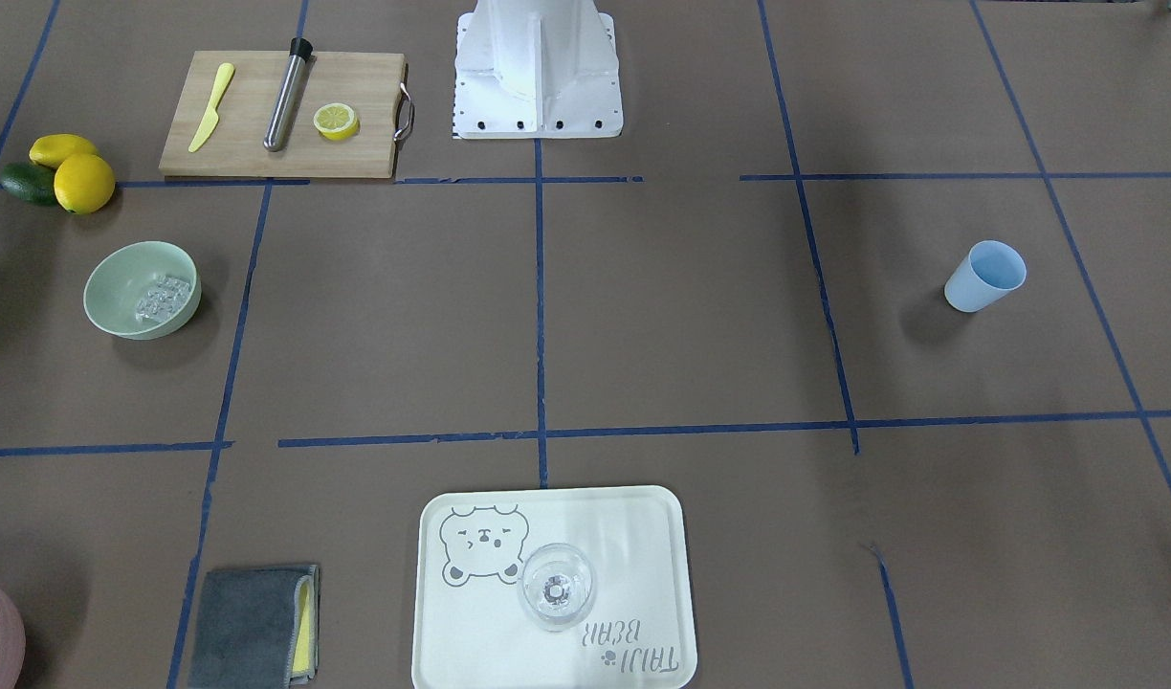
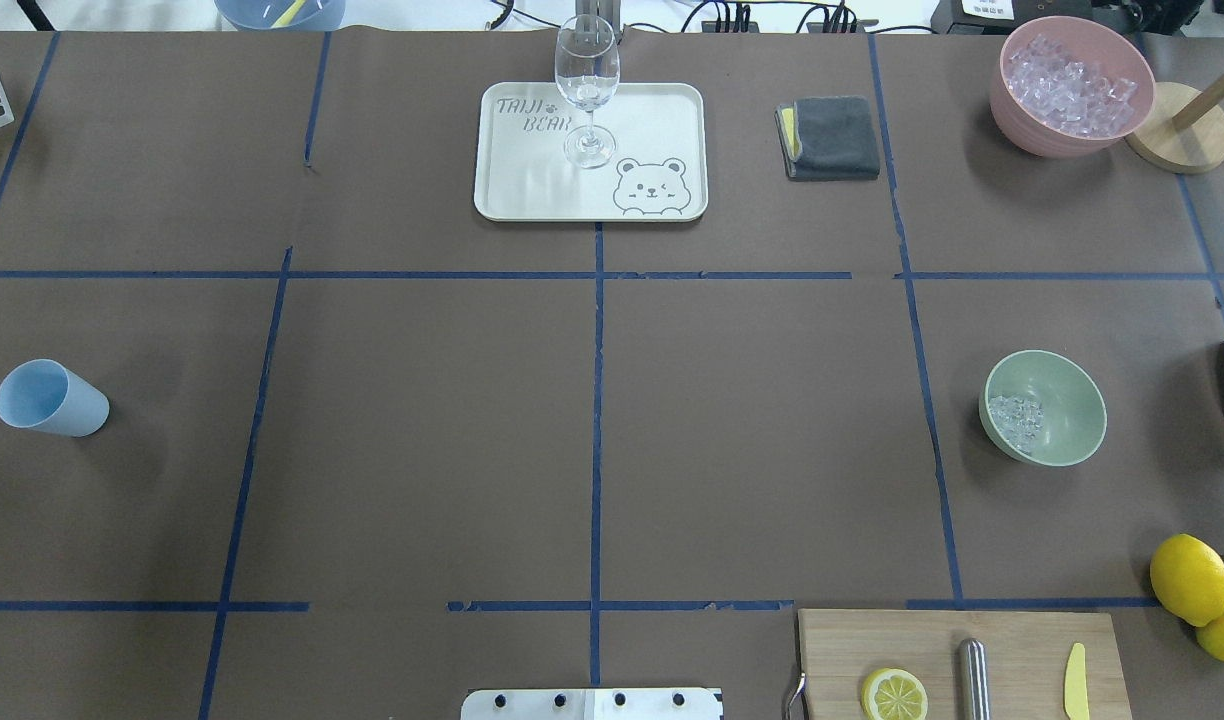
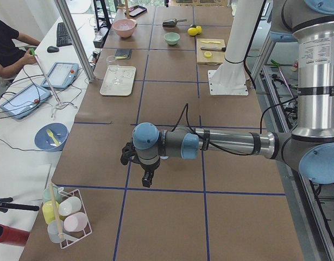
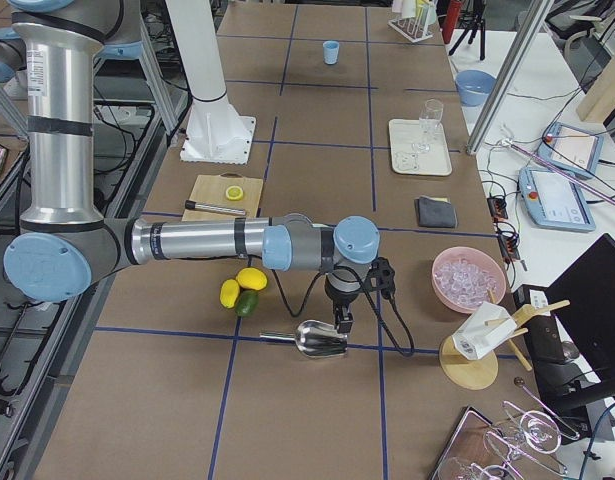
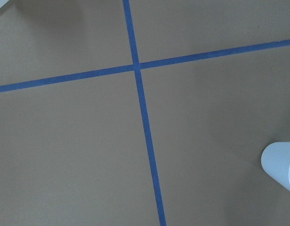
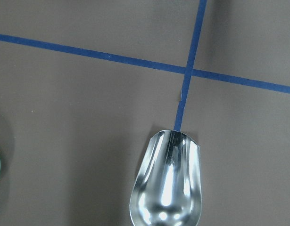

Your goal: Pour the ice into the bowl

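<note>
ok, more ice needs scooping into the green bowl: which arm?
Right, likely. The right claw hangs over the empty metal scoop, at the table end with the pink container and the bowl. The left claw is at the far end, by the blue cup.

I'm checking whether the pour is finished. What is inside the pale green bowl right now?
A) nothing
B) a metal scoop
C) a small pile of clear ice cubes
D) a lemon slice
C: the overhead view shows a small cluster of clear ice cubes lying inside the green bowl, off to one side of its floor, with nothing else in it.
</note>
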{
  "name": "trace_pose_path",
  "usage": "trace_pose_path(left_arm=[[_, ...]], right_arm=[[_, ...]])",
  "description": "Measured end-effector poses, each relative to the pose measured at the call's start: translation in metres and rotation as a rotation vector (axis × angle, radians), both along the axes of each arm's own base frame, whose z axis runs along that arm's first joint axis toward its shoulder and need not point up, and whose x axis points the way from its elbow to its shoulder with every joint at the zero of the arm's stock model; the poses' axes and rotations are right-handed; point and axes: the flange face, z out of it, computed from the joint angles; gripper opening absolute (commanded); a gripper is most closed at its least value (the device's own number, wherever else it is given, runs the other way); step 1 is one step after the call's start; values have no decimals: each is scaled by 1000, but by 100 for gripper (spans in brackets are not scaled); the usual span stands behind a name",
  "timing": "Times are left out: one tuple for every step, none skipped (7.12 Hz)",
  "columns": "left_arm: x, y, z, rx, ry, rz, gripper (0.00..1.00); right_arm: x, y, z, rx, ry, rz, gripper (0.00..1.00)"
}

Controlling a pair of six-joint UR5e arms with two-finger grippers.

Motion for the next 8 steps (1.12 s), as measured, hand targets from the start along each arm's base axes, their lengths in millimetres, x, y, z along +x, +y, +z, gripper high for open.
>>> trace_pose_path(left_arm=[[-2,1,-3,0,-6,23,100],[-5,2,-2,-11,-16,40,100],[-6,3,1,-21,-23,47,100],[-7,4,2,-24,-25,49,100],[-7,3,3,-25,-25,50,100],[-7,3,5,-27,-25,49,100],[-7,2,5,-25,-24,47,100],[-7,2,4,-23,-24,46,100]], right_arm=[[0,1,1,0,1,-3,100],[0,2,2,1,2,-5,100],[0,2,1,3,2,-5,100],[0,1,0,4,0,-5,100],[-1,1,0,6,-3,-6,100],[-2,0,-2,8,-4,-7,100],[-5,-1,-3,9,-4,-12,100],[-10,-2,-5,12,-1,-20,100]])
